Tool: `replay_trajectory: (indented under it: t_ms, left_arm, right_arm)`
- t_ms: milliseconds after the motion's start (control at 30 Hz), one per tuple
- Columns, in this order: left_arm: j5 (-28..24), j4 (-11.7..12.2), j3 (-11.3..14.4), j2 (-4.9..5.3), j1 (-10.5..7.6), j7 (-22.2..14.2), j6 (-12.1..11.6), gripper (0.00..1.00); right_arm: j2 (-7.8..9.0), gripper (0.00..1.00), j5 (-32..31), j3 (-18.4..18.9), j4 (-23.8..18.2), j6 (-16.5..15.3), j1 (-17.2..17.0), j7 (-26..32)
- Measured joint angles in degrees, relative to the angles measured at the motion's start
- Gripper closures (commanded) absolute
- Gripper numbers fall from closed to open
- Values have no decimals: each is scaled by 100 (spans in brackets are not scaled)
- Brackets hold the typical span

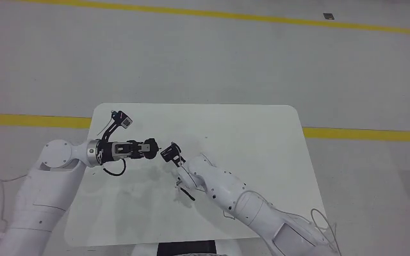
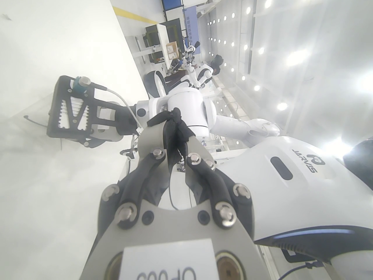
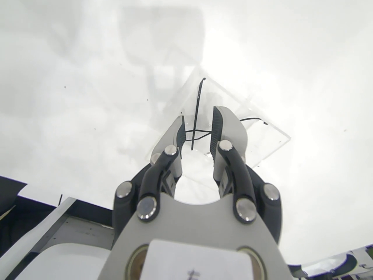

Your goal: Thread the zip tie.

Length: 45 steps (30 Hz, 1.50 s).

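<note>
A thin black zip tie (image 3: 198, 103) lies on a small clear plate (image 3: 262, 144) on the white table (image 1: 256, 134). A second thin black strand (image 3: 250, 118) crosses it and runs between the finger pads. My right gripper (image 3: 198, 126) hangs just above the plate, open, with the tie's strip in the gap between its fingers (image 3: 230, 123). In the top view the right gripper (image 1: 170, 153) sits near the table's middle left, almost tip to tip with my left gripper (image 1: 154, 148). The left gripper (image 2: 174, 123) is shut, its black pads pressed together. I cannot make out anything held between them.
In the left wrist view the right gripper (image 2: 72, 109) shows side-on, with a tie end (image 2: 32, 120) past it on the plate. A black cable loop (image 1: 186, 192) hangs at the left arm. Bare table stretches to the right and at the far side.
</note>
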Motion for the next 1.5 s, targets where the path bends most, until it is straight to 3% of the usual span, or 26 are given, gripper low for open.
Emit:
replay_trajectory:
  t_ms: [467, 667, 1033, 1100, 1167, 1500]
  left_arm:
    - [0, 0, 0, 0, 0, 0, 0, 100]
    - [0, 0, 0, 0, 0, 0, 0, 100]
    - [0, 0, 0, 0, 0, 0, 0, 100]
    - [0, 0, 0, 0, 0, 0, 0, 100]
    - [0, 0, 0, 0, 0, 0, 0, 100]
    - [0, 0, 0, 0, 0, 0, 0, 100]
  right_arm:
    - [-133, 80, -359, -26, 143, -21, -48, 131]
    - [-189, 100, -467, 2, 193, -8, -72, 158]
    - [-253, 100, -571, 160, 228, -54, -150, 173]
    - [-253, 85, -587, 201, 197, -67, -175, 168]
    - [-252, 80, -614, 249, 146, -88, -210, 146]
    - [-253, 73, -590, 436, 39, -378, -372, 24]
